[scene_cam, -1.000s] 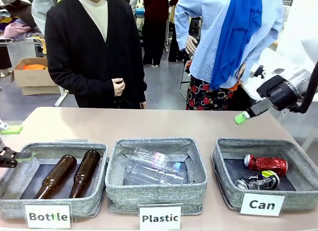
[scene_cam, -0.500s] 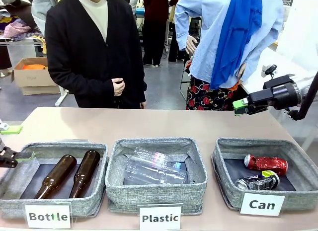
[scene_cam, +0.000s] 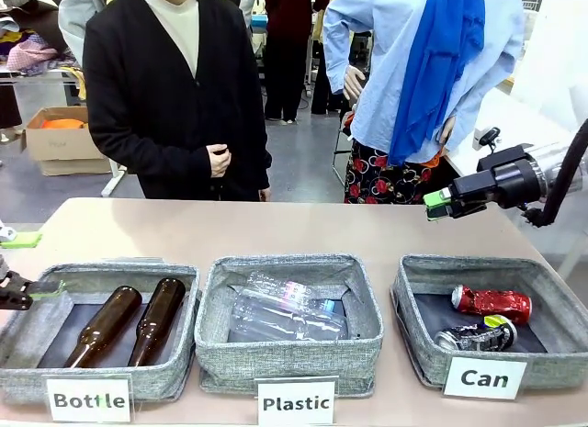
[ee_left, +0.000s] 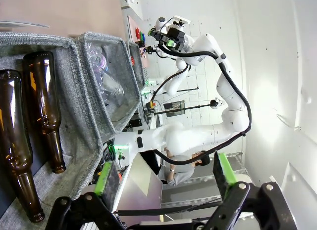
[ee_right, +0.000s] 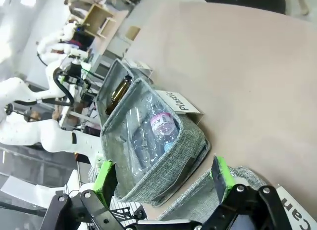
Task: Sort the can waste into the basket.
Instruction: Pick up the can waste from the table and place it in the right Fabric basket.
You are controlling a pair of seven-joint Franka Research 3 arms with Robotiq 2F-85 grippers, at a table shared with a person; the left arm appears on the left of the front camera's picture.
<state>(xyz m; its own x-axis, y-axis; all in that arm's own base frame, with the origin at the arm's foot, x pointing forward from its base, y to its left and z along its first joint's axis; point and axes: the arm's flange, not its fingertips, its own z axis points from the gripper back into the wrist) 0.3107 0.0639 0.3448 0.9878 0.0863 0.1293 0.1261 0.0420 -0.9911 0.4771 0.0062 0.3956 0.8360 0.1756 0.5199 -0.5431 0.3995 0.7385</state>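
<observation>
Both pieces of can waste lie in the basket (scene_cam: 411,328) at the right, the one with the white "Can" card: a red can (scene_cam: 491,304) at the back and a black-and-white can (scene_cam: 476,336) in front of it. My right gripper (scene_cam: 435,205) hangs open and empty above the table behind that basket, pointing left. In the right wrist view its fingers (ee_right: 162,179) stand wide apart over a corner of the basket (ee_right: 195,203). My left gripper (scene_cam: 28,262) is open and empty at the table's left edge, and it looks open too in the left wrist view (ee_left: 165,173).
A "Bottle" basket (scene_cam: 184,340) with two brown glass bottles (scene_cam: 133,321) stands at the left. A "Plastic" basket (scene_cam: 207,340) with clear bottles (scene_cam: 280,312) stands in the middle. A person in a black cardigan (scene_cam: 165,96) waits at the far side. Bare tabletop lies behind the baskets.
My right gripper has levelled out from a downward tilt and shifted slightly left. The left arm, the cans and the person have not moved.
</observation>
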